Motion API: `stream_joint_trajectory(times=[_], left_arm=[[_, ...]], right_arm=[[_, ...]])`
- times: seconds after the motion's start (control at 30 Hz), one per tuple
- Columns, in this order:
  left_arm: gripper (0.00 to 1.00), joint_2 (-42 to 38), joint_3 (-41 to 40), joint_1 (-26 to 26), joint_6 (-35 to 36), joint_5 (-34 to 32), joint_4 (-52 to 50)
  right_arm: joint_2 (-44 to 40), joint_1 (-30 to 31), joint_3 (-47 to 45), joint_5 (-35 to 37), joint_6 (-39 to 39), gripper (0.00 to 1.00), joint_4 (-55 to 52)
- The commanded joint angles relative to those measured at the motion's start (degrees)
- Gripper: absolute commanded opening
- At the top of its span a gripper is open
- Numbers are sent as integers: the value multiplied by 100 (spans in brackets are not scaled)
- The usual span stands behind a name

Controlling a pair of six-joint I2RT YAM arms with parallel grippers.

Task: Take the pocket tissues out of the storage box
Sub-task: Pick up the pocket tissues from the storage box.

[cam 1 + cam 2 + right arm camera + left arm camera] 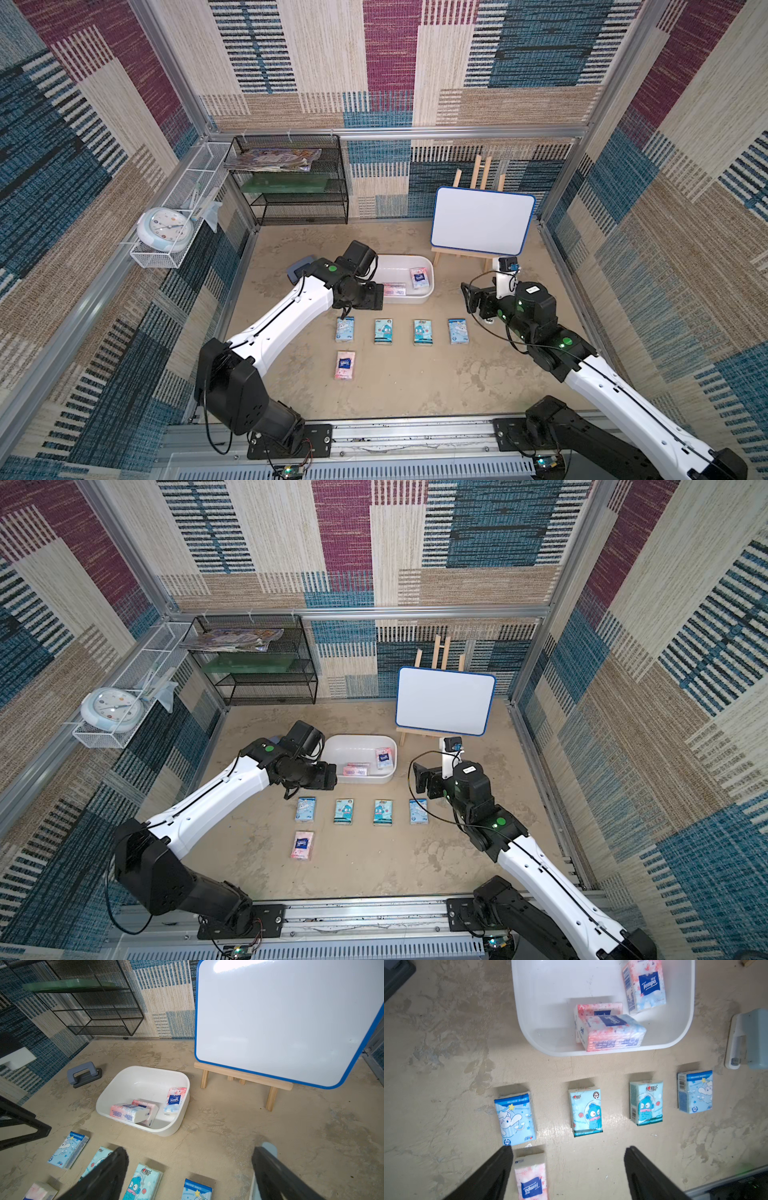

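The white storage box (399, 257) (357, 736) sits mid-table. Three pink pocket tissues lie in it: one leaning on the wall (644, 985) (174, 1099) and two stacked (612, 1030) (128, 1112). In front of the box, a row of light-blue packets (383, 331) (343, 811) lies flat, with one pink packet (345, 365) (530, 1176) nearer the front. My left gripper (569, 1149) (368, 297) hangs open above the table, holding nothing; the pink packet lies close beside one finger. To the right of the box my right gripper (190, 1151) (471, 297) is open and empty too.
A grey-blue hole punch (84, 1074) lies left of the box. A whiteboard on a wooden easel (482, 220) stands behind the right arm. A black mesh shelf (291, 178) and a white wire basket with a clock (166, 228) are at back left. A pale blue-and-white object (747, 1039) rests under the right gripper.
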Motion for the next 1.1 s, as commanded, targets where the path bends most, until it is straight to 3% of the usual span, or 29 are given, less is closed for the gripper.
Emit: stream_joint_trajectory(times=[0.0,0.3,0.43,0.53,1.07], left_arm=[[87,339,432,2,295,63,124],[84,1428,1429,-5,620,606,100],[90,1787,1670,-42,491,739,38],[100,2009,1811,-90,358,597,16],[100,2996,2588,-435,-116,-216,-252]], right_arm=[[-14,1,50,72,-55,98,80],[-55,6,61,128,-46,98,4],[-155,6,20,186,32,98,-48],[-251,6,-40,236,63,98,-82],[-473,4,-85,396,-85,98,-207]])
